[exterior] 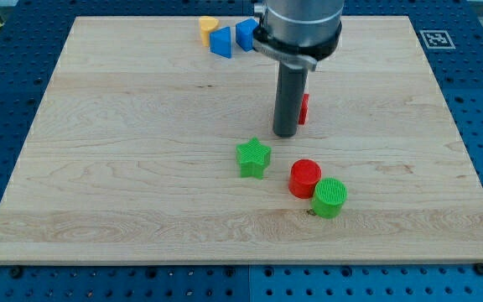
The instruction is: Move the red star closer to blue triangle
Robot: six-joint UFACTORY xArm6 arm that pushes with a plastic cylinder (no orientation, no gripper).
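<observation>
The red star (303, 108) lies near the board's middle, mostly hidden behind my rod; only its right edge shows. My tip (285, 134) rests on the board just left of and in front of it, touching or nearly so. The blue triangle (220, 42) lies at the view's top, left of centre. It sits between a yellow block (208, 28) and a blue block (246, 33). The red star is well below and right of the blue triangle.
A green star (253, 158) lies just below and left of my tip. A red cylinder (305, 178) and a green cylinder (329, 197) touch each other lower right. The wooden board (99, 168) sits on a blue perforated table.
</observation>
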